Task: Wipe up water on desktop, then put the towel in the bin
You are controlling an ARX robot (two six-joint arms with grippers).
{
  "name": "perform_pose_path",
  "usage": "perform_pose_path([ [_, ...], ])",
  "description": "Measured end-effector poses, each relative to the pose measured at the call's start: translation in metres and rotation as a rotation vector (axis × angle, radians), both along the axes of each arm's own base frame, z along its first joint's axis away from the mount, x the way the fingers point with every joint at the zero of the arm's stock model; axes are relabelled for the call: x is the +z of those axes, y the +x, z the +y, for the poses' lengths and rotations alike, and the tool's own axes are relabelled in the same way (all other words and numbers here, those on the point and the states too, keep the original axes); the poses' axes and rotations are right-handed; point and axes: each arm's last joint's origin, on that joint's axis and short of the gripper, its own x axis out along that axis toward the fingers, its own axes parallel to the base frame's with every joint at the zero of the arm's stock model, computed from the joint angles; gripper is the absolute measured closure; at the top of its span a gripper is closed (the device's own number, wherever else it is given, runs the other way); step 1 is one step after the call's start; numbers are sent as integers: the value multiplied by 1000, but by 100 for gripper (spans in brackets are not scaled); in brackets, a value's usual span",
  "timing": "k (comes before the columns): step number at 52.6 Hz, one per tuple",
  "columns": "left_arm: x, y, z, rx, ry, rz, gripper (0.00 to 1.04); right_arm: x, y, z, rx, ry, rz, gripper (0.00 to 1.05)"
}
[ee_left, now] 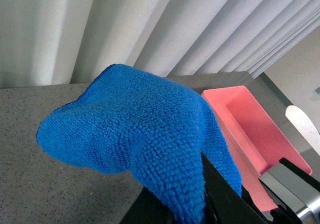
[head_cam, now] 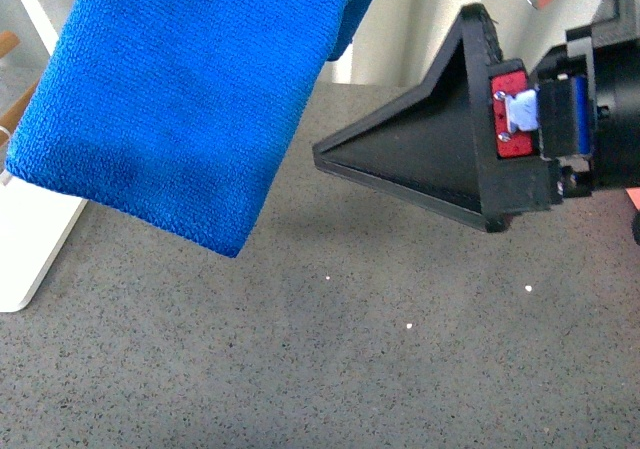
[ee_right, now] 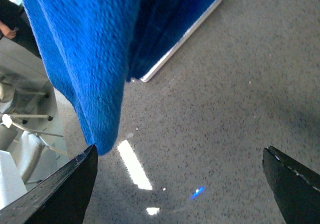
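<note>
Blue towel (head_cam: 170, 99) clamped in left pincer (ee_left: 192, 204), right pincer (ee_right: 180, 184) agape; left wrist view shows pink bin (ee_left: 250, 129).

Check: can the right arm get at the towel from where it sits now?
Probably yes. The towel hangs clear of the desktop, and the right gripper stands wide open beside it, with nothing between them. In the right wrist view the cloth's lower corner hangs near one fingertip.
</note>
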Motion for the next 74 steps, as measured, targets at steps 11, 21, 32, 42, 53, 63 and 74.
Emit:
perform_pose_path([
  [11,0,0,0,0,0,0,100,7,26,18,51,40,-89,7],
  [21,0,0,0,1,0,0,100,9,50,41,79,61,-128,7],
  [32,0,0,0,1,0,0,100,20,63,62,144,149,-167,7],
  [42,0,0,0,2,1,0,100,28,64,70,162,197,-189,7],
  [53,0,0,0,2,1,0,100,31,66,71,131,223,-191,34],
  [63,0,0,0,2,2,-3,100,28,65,67,96,234,-187,60],
  [74,0,0,0,0,2,-3,79,24,61,59,53,221,-160,95],
])
